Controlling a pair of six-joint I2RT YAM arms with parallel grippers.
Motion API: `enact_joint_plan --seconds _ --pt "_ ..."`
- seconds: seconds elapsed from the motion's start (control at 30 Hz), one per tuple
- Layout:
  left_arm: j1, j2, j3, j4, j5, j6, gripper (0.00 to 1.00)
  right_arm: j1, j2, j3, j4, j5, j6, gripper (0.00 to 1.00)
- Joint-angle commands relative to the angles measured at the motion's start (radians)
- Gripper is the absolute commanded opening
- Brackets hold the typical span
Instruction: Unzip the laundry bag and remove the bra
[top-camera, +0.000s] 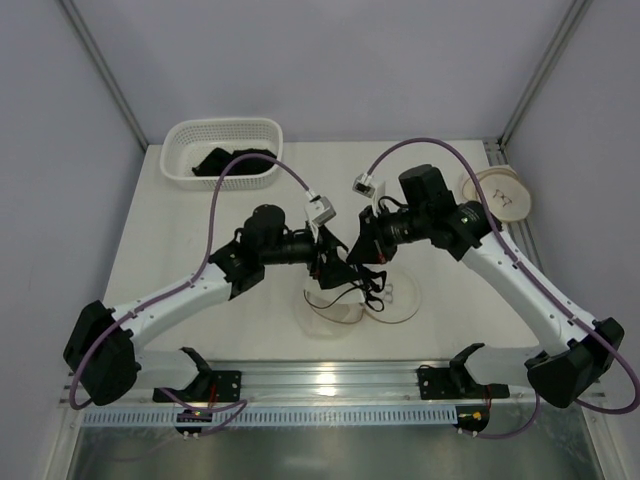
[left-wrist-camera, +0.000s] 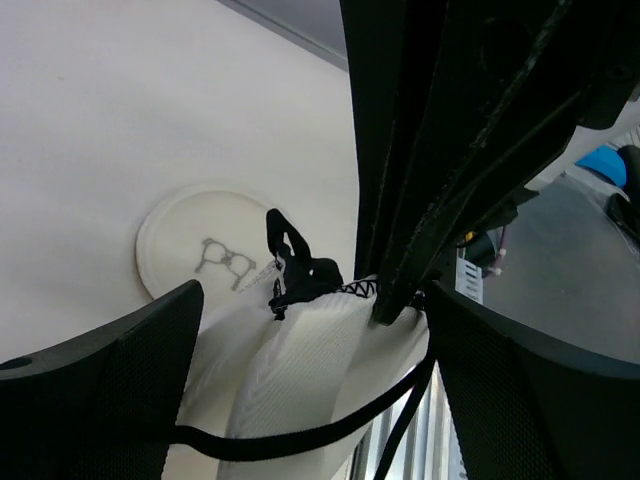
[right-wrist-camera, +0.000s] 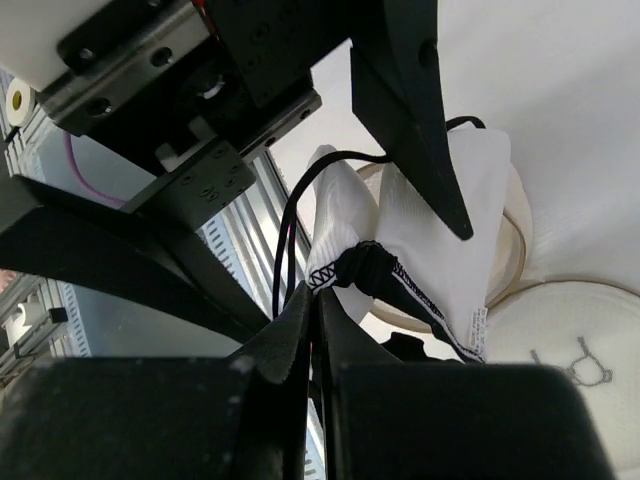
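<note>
Right fingers (right-wrist-camera: 280, 350) tight on bra (right-wrist-camera: 420, 275)

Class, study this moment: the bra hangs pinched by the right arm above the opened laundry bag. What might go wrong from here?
1. The right fingers pinch the bra only by its dark edge. So thin a hold may slip, dropping it back onto the laundry bag.
2. The straps dangle loose between the open left fingers and might snag when those close or pull away.
</note>
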Motion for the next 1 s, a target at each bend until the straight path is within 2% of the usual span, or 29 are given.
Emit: enact_joint_plan --seconds 0.0,0.07,0.1,0.17,0.27,0.3,0.37,0.4,0.5,0.53,0.6,0.63,0.67,0.73,0.77,0.8,0.87,0.97 --pt "0.005 0.014 0.056 -0.015 0.166 0.019 0.90 0.005 -0.036 0.023 0.031 -0.045 -0.012 0.04" --pt "0.006 0.003 0.058 -0.034 0.165 0.039 0.76 0.005 -0.040 0.023 0.032 -0.035 -0.005 0.04" --pt "0.009 0.002 0.061 -0.058 0.165 0.045 0.53 0.005 -0.041 0.023 0.031 -0.028 -0.005 0.04" --pt "0.012 -0.005 0.072 -0.086 0.162 0.059 0.32 0.005 -0.041 0.026 0.029 -0.012 0.002 0.04" --pt "0.018 -0.009 0.081 -0.129 0.159 0.082 0.24 0.005 -0.044 0.031 0.028 0.011 0.008 0.04" --pt "0.017 -0.009 0.085 -0.138 0.154 0.088 0.17 0.003 -0.047 0.035 0.026 0.019 0.011 0.04" --pt "0.018 -0.008 0.087 -0.149 0.154 0.088 0.10 0.005 -0.050 0.040 0.026 0.030 0.015 0.04" --pt "0.018 -0.006 0.085 -0.149 0.153 0.088 0.02 0.003 -0.052 0.045 0.025 0.037 0.018 0.04" --pt "0.020 0.000 0.087 -0.149 0.151 0.082 0.00 0.005 -0.059 0.055 0.020 0.073 0.029 0.04" --pt "0.020 0.001 0.087 -0.150 0.143 0.082 0.00 0.005 -0.063 0.060 0.019 0.087 0.034 0.27" --pt "0.020 0.005 0.090 -0.155 0.134 0.083 0.00 0.005 -0.073 0.068 0.022 0.145 0.057 0.50" --pt "0.020 0.009 0.095 -0.157 0.107 0.088 0.00 0.003 -0.092 0.069 0.023 0.172 0.066 0.67" --pt "0.020 0.009 0.098 -0.188 0.079 0.088 0.00 0.003 -0.104 0.071 0.028 0.211 0.081 0.72" --pt "0.021 0.015 0.105 -0.209 0.039 0.094 0.00 0.005 -0.137 0.082 0.017 0.376 0.132 0.77" --pt "0.023 0.020 0.117 -0.216 -0.066 0.093 0.00 0.003 -0.147 0.086 0.008 0.436 0.149 0.80" --pt "0.029 0.021 0.124 -0.230 -0.122 0.086 0.00 0.003 -0.161 0.088 -0.009 0.559 0.169 0.80" --pt "0.053 0.035 0.147 -0.241 -0.279 0.051 0.00 0.005 -0.204 0.072 -0.020 0.643 0.215 0.80" --pt "0.165 0.089 0.205 -0.238 -0.333 -0.004 0.00 0.003 -0.266 0.027 -0.023 0.680 0.241 0.81"
